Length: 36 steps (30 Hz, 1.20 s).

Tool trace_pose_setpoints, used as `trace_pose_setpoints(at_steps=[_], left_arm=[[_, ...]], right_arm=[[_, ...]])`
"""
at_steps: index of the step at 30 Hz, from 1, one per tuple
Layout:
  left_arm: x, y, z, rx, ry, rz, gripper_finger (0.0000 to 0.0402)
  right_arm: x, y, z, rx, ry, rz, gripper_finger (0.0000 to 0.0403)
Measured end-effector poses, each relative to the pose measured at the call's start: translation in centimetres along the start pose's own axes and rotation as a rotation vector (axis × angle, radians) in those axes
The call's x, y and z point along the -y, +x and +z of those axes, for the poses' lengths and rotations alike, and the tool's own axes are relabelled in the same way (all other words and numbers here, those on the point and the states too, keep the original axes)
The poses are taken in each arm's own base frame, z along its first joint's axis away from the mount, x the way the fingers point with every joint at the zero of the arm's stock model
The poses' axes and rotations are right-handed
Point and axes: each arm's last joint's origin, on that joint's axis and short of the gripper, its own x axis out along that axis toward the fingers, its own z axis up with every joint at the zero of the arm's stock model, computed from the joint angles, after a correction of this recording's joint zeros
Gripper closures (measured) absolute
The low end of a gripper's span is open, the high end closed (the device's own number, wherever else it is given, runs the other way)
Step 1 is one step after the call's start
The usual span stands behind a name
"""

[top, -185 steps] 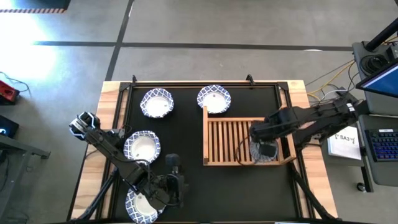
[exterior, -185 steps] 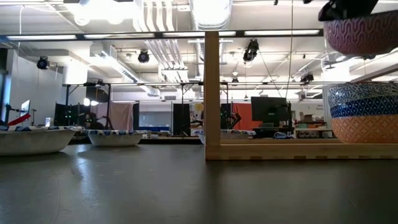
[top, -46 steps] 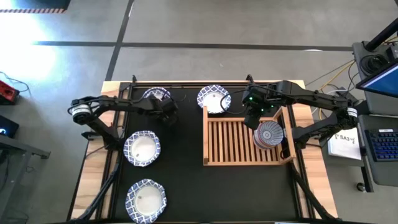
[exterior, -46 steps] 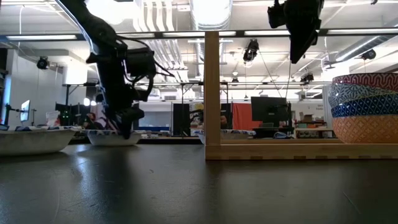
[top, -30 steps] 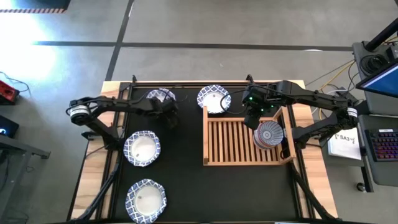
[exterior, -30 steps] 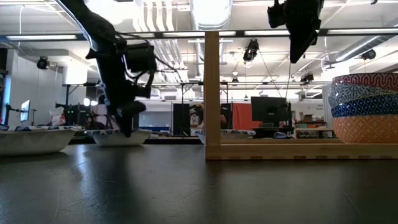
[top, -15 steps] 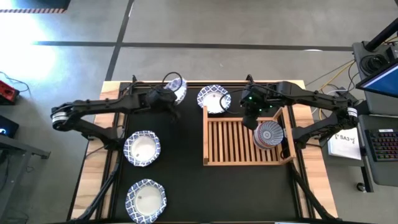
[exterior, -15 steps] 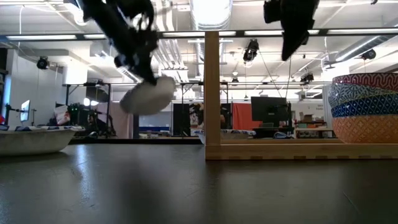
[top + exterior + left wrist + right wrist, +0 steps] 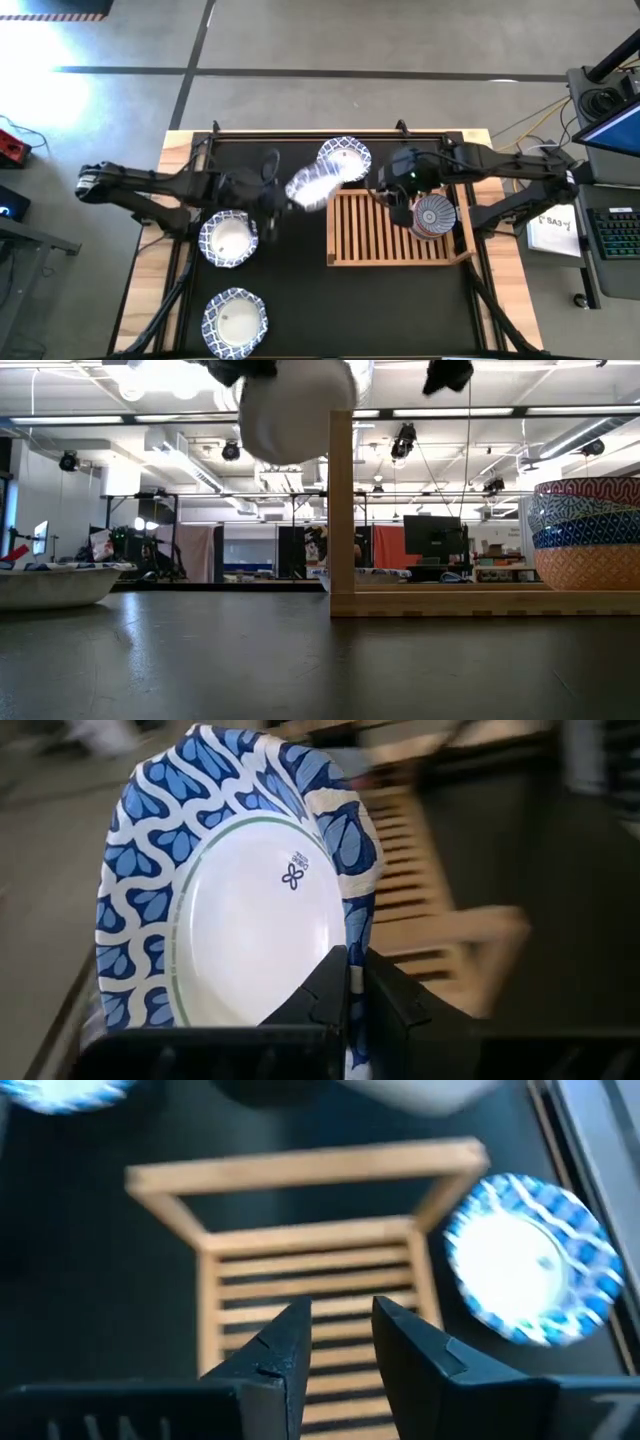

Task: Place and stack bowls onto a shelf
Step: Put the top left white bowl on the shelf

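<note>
My left gripper (image 9: 288, 194) is shut on a blue-and-white patterned bowl (image 9: 313, 185) and holds it high above the mat, left of the light-wood shelf (image 9: 372, 228); the low view shows that bowl (image 9: 296, 405) near the picture's top. My right gripper (image 9: 396, 190) hovers open over the shelf's far part, its fingers (image 9: 290, 1342) above the slats with nothing between them. A stack of small patterned bowls (image 9: 435, 215) stands on the shelf's right end. Another blue-and-white bowl (image 9: 345, 158) rests on the mat just beyond the shelf's far left corner. My left gripper pinches the bowl's rim (image 9: 352, 948) between its two fingers, one on the white inside and one on the patterned outside. The bowl is lifted clear of the table. It stands on edge beyond the fingers, its inside turned sideways.
Two more blue-and-white bowls (image 9: 228, 238) (image 9: 235, 320) sit on the black mat at the left, middle and near. The shelf's raised corner post (image 9: 341, 510) stands between the mat's left half and the slats. The slats (image 9: 365, 225) left of the stack are bare.
My left gripper has lifted a bowl off the mat's far left part, carried it up and toward the table's right, to the shelf's left side. The bowl has tipped from flat onto its edge. My right gripper has risen and shifted slightly toward the left.
</note>
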Motion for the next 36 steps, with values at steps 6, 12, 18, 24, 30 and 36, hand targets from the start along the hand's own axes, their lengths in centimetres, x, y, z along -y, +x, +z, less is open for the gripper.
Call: trace_pose_setpoints(at_steps=[6, 12, 18, 24, 30, 36], left_arm=[[5.1, -0.2, 0.8, 0.086, 0.215, -0.22, 0.0401], [8.8, -0.4, 1.4, 0.2, 0.315, -0.432, 0.0401], [9.4, -0.5, 1.8, 0.243, 0.324, -0.442, 0.0401], [9.2, -0.6, 2.4, 0.313, 0.336, -0.421, 0.0401], [9.2, -0.7, 2.7, 0.342, 0.361, -0.412, 0.0401], [9.2, -0.7, 2.7, 0.359, 0.385, -0.41, 0.0401]], right_arm=[[-4.0, -0.6, 0.9, 0.118, -0.133, 0.114, 0.0283], [-8.0, -1.2, 1.6, 0.282, -0.366, 0.214, 0.0266], [-10.3, -1.6, 1.6, 0.346, -0.489, 0.264, 0.025], [-11.0, -0.7, 1.7, 0.338, -0.502, 0.271, 0.0243], [-11.7, 0.8, 2.4, 0.363, -0.577, 0.259, 0.0249], [-12.2, 2.3, 2.6, 0.348, -0.646, 0.26, 0.0263]])
